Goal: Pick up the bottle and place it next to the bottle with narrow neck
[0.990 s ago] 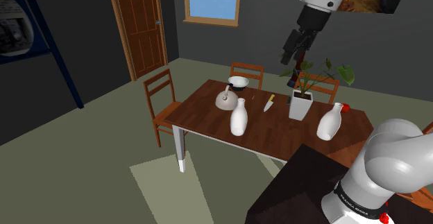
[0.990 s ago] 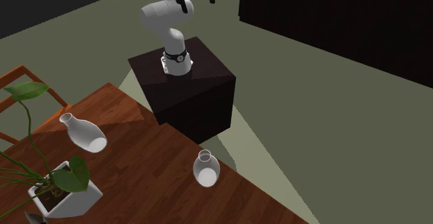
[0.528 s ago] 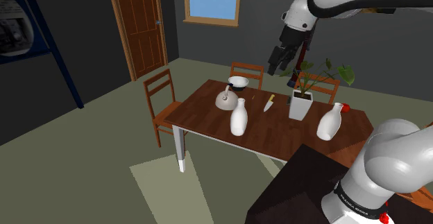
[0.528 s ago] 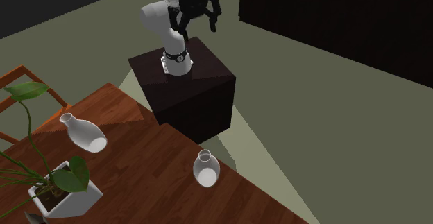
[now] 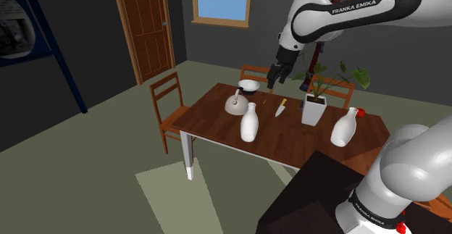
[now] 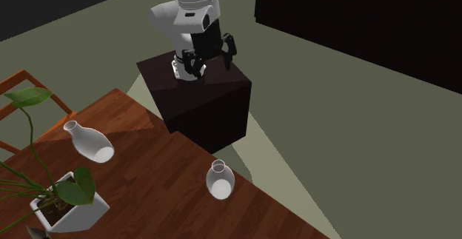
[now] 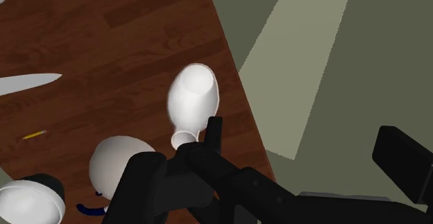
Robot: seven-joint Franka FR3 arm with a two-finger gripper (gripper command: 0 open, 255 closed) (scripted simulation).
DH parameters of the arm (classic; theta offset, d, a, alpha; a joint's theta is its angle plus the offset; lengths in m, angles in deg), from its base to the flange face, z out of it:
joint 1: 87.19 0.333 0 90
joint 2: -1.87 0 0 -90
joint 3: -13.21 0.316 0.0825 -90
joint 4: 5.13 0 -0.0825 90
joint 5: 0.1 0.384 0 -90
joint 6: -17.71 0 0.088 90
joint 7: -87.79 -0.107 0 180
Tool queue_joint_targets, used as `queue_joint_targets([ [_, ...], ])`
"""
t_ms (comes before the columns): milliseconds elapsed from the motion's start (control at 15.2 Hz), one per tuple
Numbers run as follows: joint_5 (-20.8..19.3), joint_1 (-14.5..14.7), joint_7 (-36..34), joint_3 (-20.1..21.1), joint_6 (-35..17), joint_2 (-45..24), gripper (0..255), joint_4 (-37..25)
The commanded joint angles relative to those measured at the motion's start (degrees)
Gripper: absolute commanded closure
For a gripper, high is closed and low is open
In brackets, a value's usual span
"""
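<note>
A white bottle (image 5: 250, 122) stands upright near the front edge of the brown wooden table (image 5: 286, 137). From above it shows in the second exterior view (image 6: 220, 180) and the wrist view (image 7: 193, 100). A second white bottle (image 5: 345, 127), slimmer at the neck, stands towards the shoulder view's right, beside the plant (image 6: 89, 142). My black gripper (image 5: 271, 82) hangs open, high over the table's front edge, near the first bottle. Its fingers stand wide apart with nothing between them (image 6: 213, 61). In the wrist view the gripper (image 7: 298, 134) shows the first bottle close by one finger (image 7: 212, 134), far below it.
A grey kettle (image 5: 235, 105), a white bowl (image 5: 249, 86), a knife (image 5: 281, 108) and a potted plant (image 5: 314, 101) share the table. Wooden chairs (image 5: 169, 108) stand around it. My dark stand (image 6: 198, 97) sits just off the table's corner.
The arm has swung down and towards the shoulder view's left, bringing the gripper lower over the table's front edge. The gripper stayed open. Nothing on the table has moved.
</note>
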Motion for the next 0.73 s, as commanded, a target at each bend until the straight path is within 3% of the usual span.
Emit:
queue_joint_targets([
  [0, 0.07, -0.02, 1.3, -0.86, -3.07, -4.14, 0, -0.67],
  [660, 2.98, -0.43, 8.23, -4.04, -13.74, -25.32, 0, -8.66],
])
